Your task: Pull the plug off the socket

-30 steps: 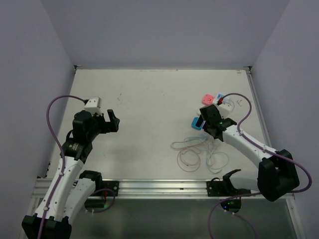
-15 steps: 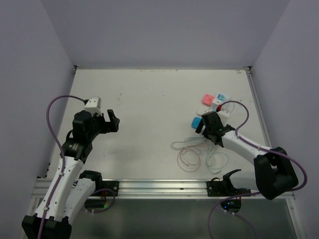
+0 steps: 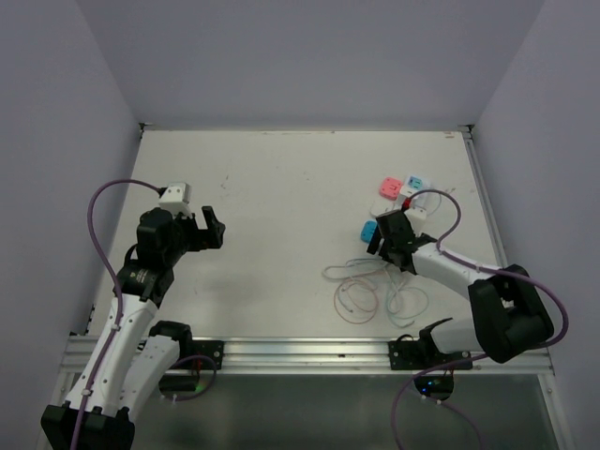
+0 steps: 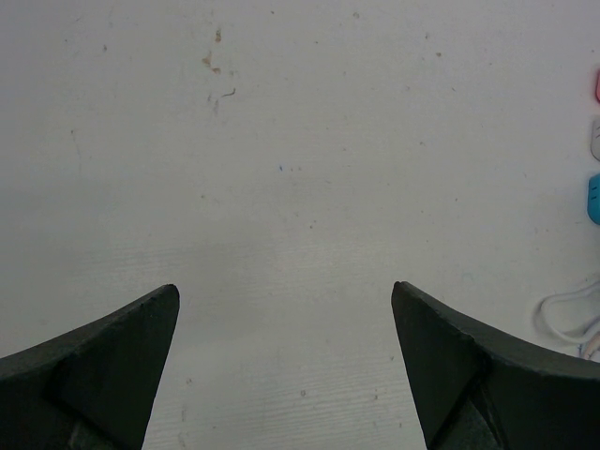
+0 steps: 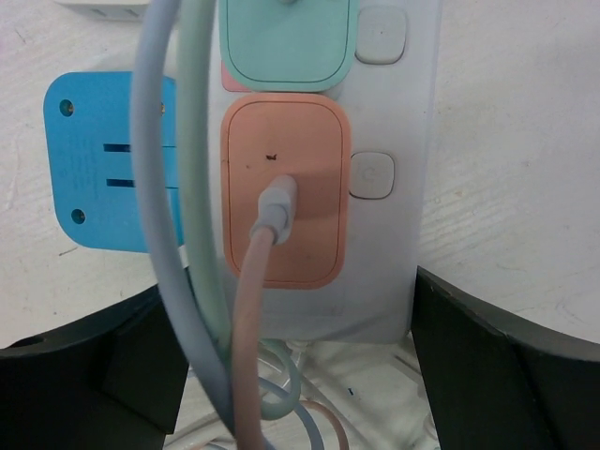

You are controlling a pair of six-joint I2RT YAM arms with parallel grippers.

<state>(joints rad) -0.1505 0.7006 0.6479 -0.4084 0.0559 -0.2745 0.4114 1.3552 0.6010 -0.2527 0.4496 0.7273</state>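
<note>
The socket, a white power strip (image 5: 412,112), lies under my right gripper (image 5: 291,366); in the top view only its far end (image 3: 419,203) shows. An orange-pink plug (image 5: 286,192) with a pink cable sits in its near outlet. A mint-green plug (image 5: 289,42) sits in the outlet behind it. My right gripper (image 3: 394,234) is open, with one finger on each side of the strip's near end, holding nothing. My left gripper (image 3: 211,228) is open and empty over bare table far to the left, also seen in the left wrist view (image 4: 281,309).
A loose blue adapter (image 5: 108,173) lies against the strip's left side (image 3: 371,230). A pink adapter (image 3: 387,187) and a light blue one (image 3: 415,182) lie behind. Coiled pink, green and blue-grey cables (image 3: 375,286) trail toward the near edge.
My right gripper has lowered at the strip, uncovering more of the light blue adapter behind it. The left arm has not moved.
</note>
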